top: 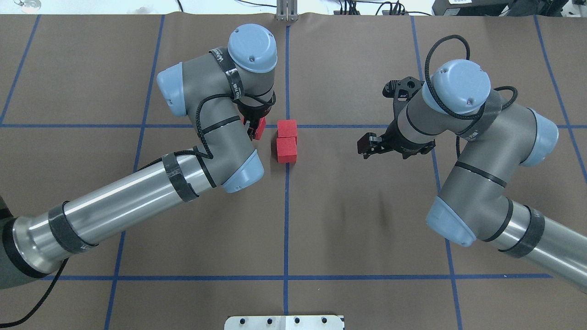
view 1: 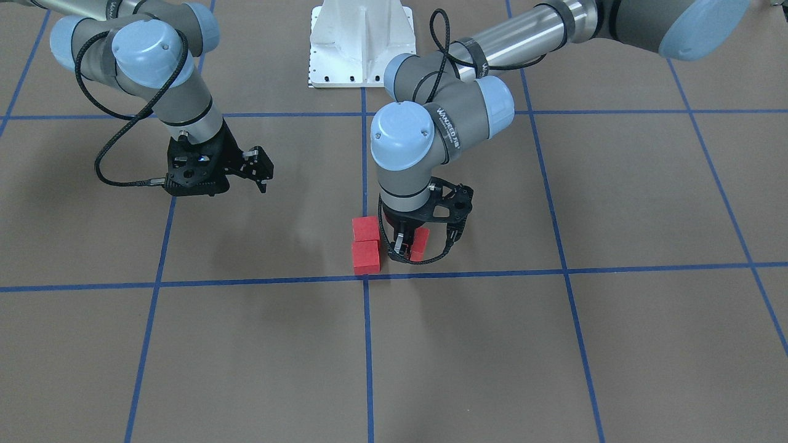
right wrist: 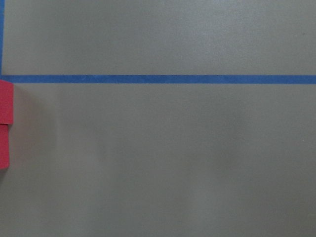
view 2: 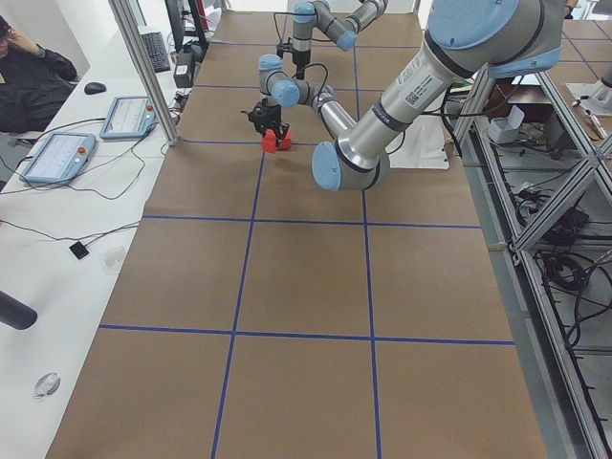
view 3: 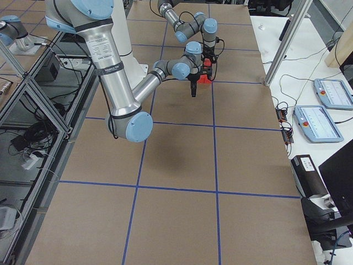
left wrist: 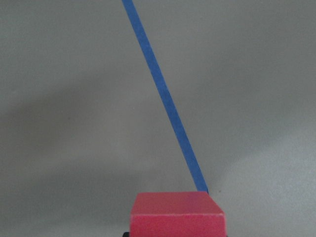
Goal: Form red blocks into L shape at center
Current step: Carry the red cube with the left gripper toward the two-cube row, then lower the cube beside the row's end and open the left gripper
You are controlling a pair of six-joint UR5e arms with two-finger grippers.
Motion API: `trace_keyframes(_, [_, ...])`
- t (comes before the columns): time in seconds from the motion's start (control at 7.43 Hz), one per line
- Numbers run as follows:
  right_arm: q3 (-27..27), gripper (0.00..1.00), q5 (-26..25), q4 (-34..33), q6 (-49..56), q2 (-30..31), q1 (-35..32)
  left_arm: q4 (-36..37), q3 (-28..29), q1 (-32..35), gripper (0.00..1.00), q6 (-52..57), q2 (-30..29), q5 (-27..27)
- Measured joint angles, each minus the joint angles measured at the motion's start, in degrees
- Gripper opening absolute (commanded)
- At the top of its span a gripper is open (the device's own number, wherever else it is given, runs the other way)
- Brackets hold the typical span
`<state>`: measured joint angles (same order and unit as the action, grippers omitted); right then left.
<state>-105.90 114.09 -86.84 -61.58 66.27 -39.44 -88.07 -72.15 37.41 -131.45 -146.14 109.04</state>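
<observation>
Pair: in the overhead view we found a far block [top: 287,129] and a near block [top: 286,150] touching, the far one at 12 o'clock of the near, both on the central blue tape line [top: 286,215]. We took this as the long leg of the L, set there to mark the table's centre.
Third block: it [top: 261,127] was at 9 o'clock of the far block, level with it, with a narrow strip of paper between them. We judged that this side was chosen so it would become the short foot.
Left gripper: it [top: 257,130] pointed straight down, fingers clamped on the third block. Its wrist view showed the cube centred at the bottom edge. The cube was held clear of the paper.
Right gripper: it [view 1: 265,174] hung at 3 o'clock of the pair, well apart, with its jaws seemingly parted and nothing between them. We judged it was parked clear to leave room.
Remaining: we reckoned a short move down and toward 3 o'clock was needed to close the gap. A skewed cube could nudge the pair.
</observation>
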Motion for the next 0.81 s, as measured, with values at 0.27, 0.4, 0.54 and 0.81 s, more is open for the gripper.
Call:
trace_keyframes(0.27, [-0.04,0.99,-0.01,0.0,0.12,0.04,0.04,-0.3,1.81,0.39,0.37,-3.28,-0.91,0.02])
trace_keyframes(0.4, [-0.07,0.99,-0.01,0.0,0.13,0.0,0.05,-0.7,3.06,0.59,0.37,-5.93,-1.33,-0.06])
trace_keyframes(0.54, [-0.08,0.99,-0.01,0.0,0.14,0.0,0.06,-1.92,4.93,0.68,0.37,-8.52,-1.98,-0.15])
trace_keyframes(0.81, [-0.1,0.99,-0.01,0.0,0.09,-0.01,0.07,-4.65,8.88,0.63,0.37,-10.95,-3.4,-0.22])
